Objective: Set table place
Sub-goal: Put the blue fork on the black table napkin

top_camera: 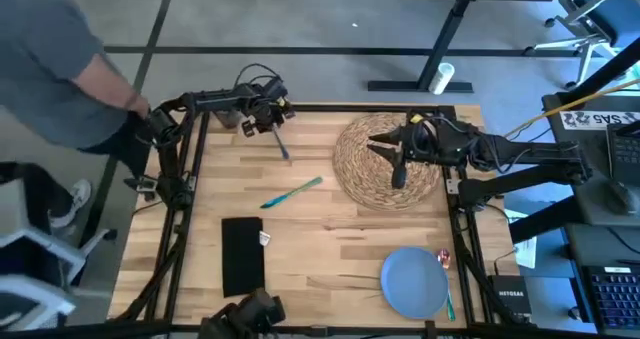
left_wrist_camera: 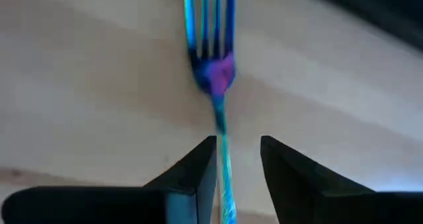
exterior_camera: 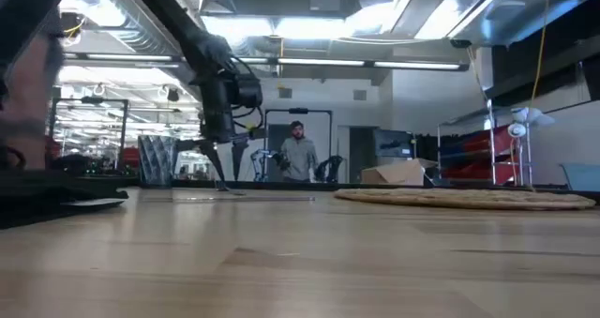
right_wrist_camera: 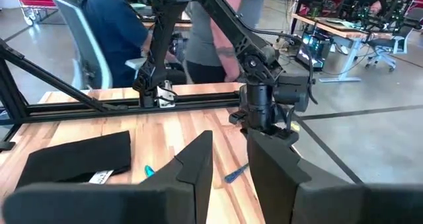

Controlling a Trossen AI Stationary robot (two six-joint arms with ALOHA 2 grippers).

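A fork point(left_wrist_camera: 213, 65) with a blue-teal sheen lies on the table point(top_camera: 330, 249) at the far left, also in the high view point(top_camera: 283, 144). My left gripper point(left_wrist_camera: 238, 151) is open and low over it, one finger on each side of its handle point(left_wrist_camera: 225, 158). My right gripper point(top_camera: 398, 169) hovers open by a narrow gap over the round woven placemat point(top_camera: 392, 184) at the far right. The blue plate point(top_camera: 414, 282) sits at the near right and the black napkin point(top_camera: 242, 254) at the near left. A teal utensil point(top_camera: 292, 191) lies mid-table.
A spoon with a reddish bowl and green point(top_camera: 450, 301) handle lies by the plate's right rim. A ribbed grey glass point(exterior_camera: 157, 159) stands near the far left edge. A person point(top_camera: 60, 69) stands just beyond the far left corner. Bare wood lies between napkin and plate.
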